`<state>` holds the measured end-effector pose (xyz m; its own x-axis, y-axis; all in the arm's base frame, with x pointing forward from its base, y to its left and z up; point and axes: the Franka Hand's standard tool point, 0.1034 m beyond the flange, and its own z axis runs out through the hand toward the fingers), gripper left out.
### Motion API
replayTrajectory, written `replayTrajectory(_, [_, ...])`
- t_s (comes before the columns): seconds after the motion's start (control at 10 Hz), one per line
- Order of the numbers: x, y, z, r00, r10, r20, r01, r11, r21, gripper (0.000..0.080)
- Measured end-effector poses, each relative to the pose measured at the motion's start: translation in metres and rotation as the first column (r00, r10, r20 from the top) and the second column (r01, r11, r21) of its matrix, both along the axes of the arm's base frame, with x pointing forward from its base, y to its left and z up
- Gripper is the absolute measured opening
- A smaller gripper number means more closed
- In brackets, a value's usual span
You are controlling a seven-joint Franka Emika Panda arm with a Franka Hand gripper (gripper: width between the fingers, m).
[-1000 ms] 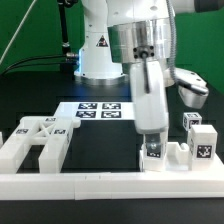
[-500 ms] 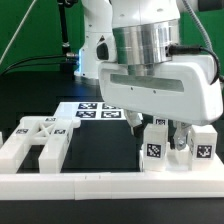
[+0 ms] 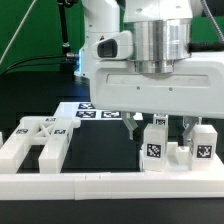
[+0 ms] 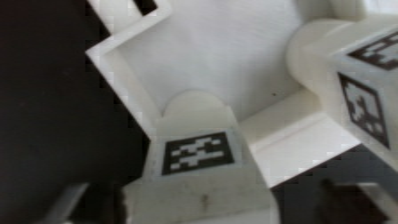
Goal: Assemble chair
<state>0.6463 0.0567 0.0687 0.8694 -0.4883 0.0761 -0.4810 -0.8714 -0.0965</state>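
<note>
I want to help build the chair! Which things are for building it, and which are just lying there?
For the chair:
- big white piece
- tagged upright piece, between the open fingers of the hand
- tagged block beside it

Just lying there:
- marker board
- long white border rail

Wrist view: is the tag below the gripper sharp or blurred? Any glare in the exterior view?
Wrist view: the tag on the chair piece is soft, its pattern yet legible; a second tag is cut by the frame edge. Exterior view: no glare on tags, just sheen on the metal wrist.
</note>
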Motion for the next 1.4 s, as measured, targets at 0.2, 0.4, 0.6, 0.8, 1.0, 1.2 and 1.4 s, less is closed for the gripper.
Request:
replayTrajectory(0.2, [-0.0007,0.0003,-0.0006,0.993,-0.118,-0.008,0.118,0.993,0.015,0.0386])
replayTrajectory(0.4, [-0.0007,-0.0009,-0.0009,0.955,-0.295,-0.022,0.296,0.955,0.036,0.0289])
replayTrajectory(0.6, [-0.0023,-0.0038,0.0,0.798,-0.596,-0.09,0.602,0.795,0.079,0.0289])
replayTrajectory(0.8, [-0.0018,-0.0026,-0.0011,0.585,-0.797,-0.153,0.811,0.574,0.112,0.0289])
replayTrajectory(1.0, [0.0003,-0.0002,-0.0001,0.393,-0.9,-0.188,0.919,0.376,0.12,0.0289])
replayTrajectory(1.2, [-0.0003,0.0029,-0.0005,0.265,-0.941,-0.211,0.963,0.247,0.108,0.0289])
replayTrajectory(1.4, [-0.0003,0.003,-0.0006,0.242,-0.946,-0.215,0.969,0.224,0.105,0.0506])
